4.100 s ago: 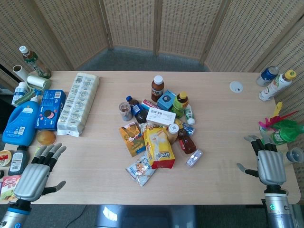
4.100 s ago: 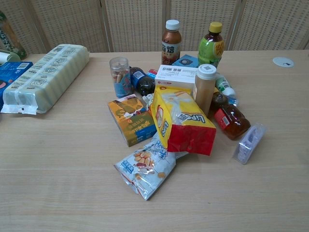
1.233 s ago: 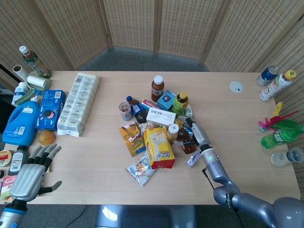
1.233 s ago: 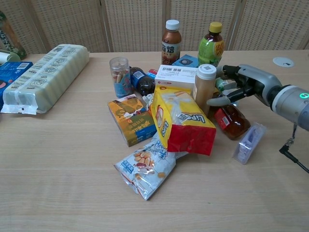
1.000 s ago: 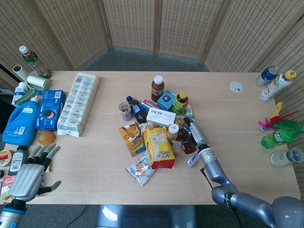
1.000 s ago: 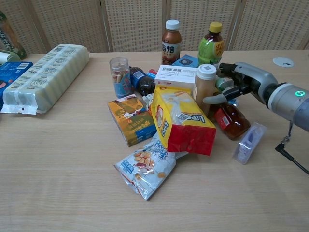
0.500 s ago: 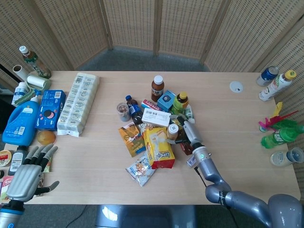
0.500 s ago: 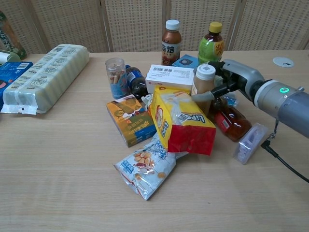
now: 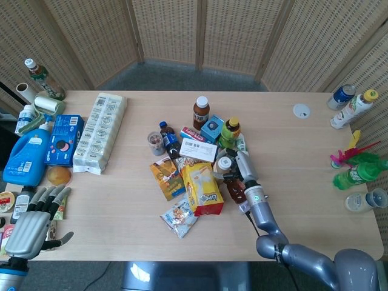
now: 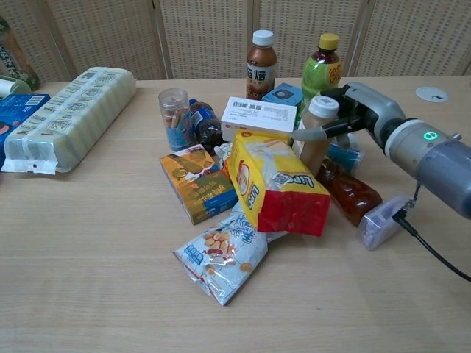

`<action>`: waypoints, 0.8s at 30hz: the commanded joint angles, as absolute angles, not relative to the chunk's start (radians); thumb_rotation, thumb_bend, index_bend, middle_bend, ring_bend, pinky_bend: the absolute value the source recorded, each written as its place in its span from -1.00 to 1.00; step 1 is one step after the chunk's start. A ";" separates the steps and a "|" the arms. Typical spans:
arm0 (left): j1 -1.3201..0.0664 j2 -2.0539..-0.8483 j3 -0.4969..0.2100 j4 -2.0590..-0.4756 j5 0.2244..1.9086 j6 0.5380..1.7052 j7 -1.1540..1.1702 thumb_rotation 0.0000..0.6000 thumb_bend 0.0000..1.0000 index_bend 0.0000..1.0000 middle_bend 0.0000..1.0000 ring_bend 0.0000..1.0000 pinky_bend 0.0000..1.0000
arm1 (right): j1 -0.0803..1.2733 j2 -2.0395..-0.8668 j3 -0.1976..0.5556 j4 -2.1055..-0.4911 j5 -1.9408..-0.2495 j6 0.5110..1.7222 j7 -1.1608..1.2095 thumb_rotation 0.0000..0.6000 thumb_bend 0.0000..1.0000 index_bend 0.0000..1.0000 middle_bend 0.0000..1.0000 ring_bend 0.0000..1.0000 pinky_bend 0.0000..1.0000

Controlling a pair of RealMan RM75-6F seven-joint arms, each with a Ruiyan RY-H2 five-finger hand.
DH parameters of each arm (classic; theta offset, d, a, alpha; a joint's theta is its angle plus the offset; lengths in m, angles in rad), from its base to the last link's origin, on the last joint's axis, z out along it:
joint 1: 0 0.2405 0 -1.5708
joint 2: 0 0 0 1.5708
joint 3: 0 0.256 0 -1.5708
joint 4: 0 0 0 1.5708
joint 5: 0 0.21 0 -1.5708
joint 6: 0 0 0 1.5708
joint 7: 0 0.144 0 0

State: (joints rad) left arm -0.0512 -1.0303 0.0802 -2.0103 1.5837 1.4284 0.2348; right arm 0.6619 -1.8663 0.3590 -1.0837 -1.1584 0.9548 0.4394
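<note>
The white-capped tan bottle (image 10: 318, 132) is gripped, tilted, by the right hand (image 10: 358, 110)

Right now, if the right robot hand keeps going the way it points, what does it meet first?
The white-capped tan bottle: the right robot hand already seems to touch it. Beyond it lies the white box, though depth is unclear.

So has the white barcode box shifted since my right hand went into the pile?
Yes. The white barcode box has slid left, away from the green bottle.
</note>
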 commanded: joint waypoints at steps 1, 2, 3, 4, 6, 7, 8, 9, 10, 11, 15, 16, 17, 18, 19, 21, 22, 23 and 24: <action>-0.053 -1.031 0.079 -2.009 1.584 1.425 0.234 1.00 -0.56 -0.82 -0.93 -1.00 -1.00 | 0.651 -1.872 0.358 -1.073 -1.161 0.967 0.454 1.00 -0.96 0.24 0.80 0.53 0.78; -0.054 -1.032 0.079 -2.009 1.584 1.424 0.234 1.00 -0.56 -0.83 -0.93 -1.00 -1.00 | 0.646 -1.873 0.358 -1.069 -1.163 0.973 0.461 1.00 -0.96 0.26 0.82 0.55 0.80; -0.055 -1.032 0.078 -2.009 1.583 1.423 0.234 1.00 -0.56 -0.83 -0.93 -1.00 -1.00 | 0.643 -1.874 0.359 -1.067 -1.164 0.980 0.466 1.00 -0.95 0.28 0.86 0.59 0.82; -0.056 -1.033 0.078 -2.009 1.583 1.422 0.234 1.00 -0.56 -0.83 -0.93 -1.00 -1.00 | 0.639 -1.875 0.360 -1.064 -1.166 0.988 0.470 1.00 -0.95 0.30 0.89 0.62 0.84; -0.057 -1.034 0.077 -2.009 1.583 1.420 0.233 1.00 -0.55 -0.82 -0.93 -1.00 -1.00 | 0.630 -1.873 0.361 -1.064 -1.176 1.007 0.481 1.00 -0.94 0.33 0.92 0.64 0.86; -0.057 -1.034 0.077 -2.009 1.582 1.420 0.233 1.00 -0.56 -0.82 -0.93 -1.00 -1.00 | 0.627 -1.868 0.361 -1.068 -1.182 1.016 0.485 1.00 -0.94 0.33 0.92 0.64 0.86; -0.057 -1.035 0.076 -2.008 1.581 1.418 0.234 1.00 -0.56 -0.82 -0.93 -1.00 -1.00 | 0.622 -1.859 0.360 -1.076 -1.192 1.028 0.489 1.00 -0.93 0.33 0.92 0.64 0.87; -0.058 -1.036 0.076 -2.008 1.581 1.417 0.234 1.00 -0.56 -0.82 -0.93 -1.00 -1.00 | 0.617 -1.850 0.360 -1.085 -1.199 1.038 0.490 1.00 -0.94 0.34 0.92 0.65 0.87; -0.058 -1.036 0.076 -2.009 1.582 1.417 0.235 1.00 -0.56 -0.82 -0.93 -1.00 -1.00 | 0.613 -1.839 0.360 -1.096 -1.206 1.047 0.490 1.00 -0.94 0.34 0.93 0.65 0.87; -0.058 -1.038 0.077 -2.009 1.582 1.416 0.235 1.00 -0.56 -0.82 -0.93 -1.00 -1.00 | 0.606 -1.822 0.361 -1.117 -1.214 1.060 0.489 1.00 -0.94 0.34 0.93 0.65 0.87; -0.060 -1.042 0.078 -2.009 1.587 1.414 0.237 1.00 -0.56 -0.83 -0.93 -1.00 -1.00 | 0.581 -1.748 0.369 -1.213 -1.235 1.102 0.475 1.00 -0.93 0.34 0.93 0.65 0.87; -0.059 -1.043 0.079 -2.010 1.589 1.414 0.237 1.00 -0.56 -0.83 -0.93 -1.00 -1.00 | 0.573 -1.729 0.372 -1.239 -1.239 1.113 0.469 1.00 -0.93 0.34 0.93 0.65 0.87; -0.059 -1.044 0.080 -2.010 1.593 1.414 0.237 1.00 -0.56 -0.83 -0.93 -1.00 -1.00 | 0.564 -1.704 0.376 -1.278 -1.243 1.128 0.462 1.00 -0.93 0.34 0.93 0.65 0.87; -0.059 -1.044 0.080 -2.010 1.595 1.416 0.237 1.00 -0.56 -0.82 -0.93 -1.00 -1.00 | 0.556 -1.685 0.380 -1.307 -1.244 1.139 0.455 1.00 -0.93 0.34 0.93 0.65 0.87; -0.058 -1.045 0.081 -2.011 1.598 1.417 0.237 1.00 -0.56 -0.82 -0.93 -1.00 -1.00 | 0.549 -1.667 0.385 -1.337 -1.244 1.150 0.447 1.00 -0.93 0.34 0.93 0.65 0.87; -0.054 -1.045 0.084 -2.013 1.609 1.425 0.233 1.00 -0.56 -0.83 -0.93 -1.00 -1.00 | 0.532 -1.625 0.396 -1.410 -1.244 1.176 0.426 1.00 -0.93 0.35 0.93 0.65 0.87; -0.051 -1.044 0.086 -2.013 1.615 1.429 0.231 1.00 -0.56 -0.82 -0.93 -1.00 -1.00 | 0.524 -1.607 0.401 -1.440 -1.243 1.187 0.417 1.00 -0.94 0.35 0.93 0.65 0.87; -0.047 -1.042 0.090 -2.012 1.621 1.435 0.228 1.00 -0.56 -0.83 -0.93 -1.00 -1.00 | 0.516 -1.585 0.408 -1.480 -1.241 1.199 0.406 1.00 -0.94 0.35 0.93 0.65 0.87; -0.044 -1.041 0.092 -2.011 1.624 1.439 0.226 1.00 -0.56 -0.82 -0.93 -1.00 -1.00 | 0.509 -1.567 0.413 -1.509 -1.239 1.207 0.399 1.00 -0.94 0.35 0.93 0.65 0.87</action>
State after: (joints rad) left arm -0.0467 -1.0420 0.0901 -2.0112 1.6222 1.4364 0.2284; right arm 0.5385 -1.6275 0.3931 -1.4286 -1.2379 1.1679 0.4309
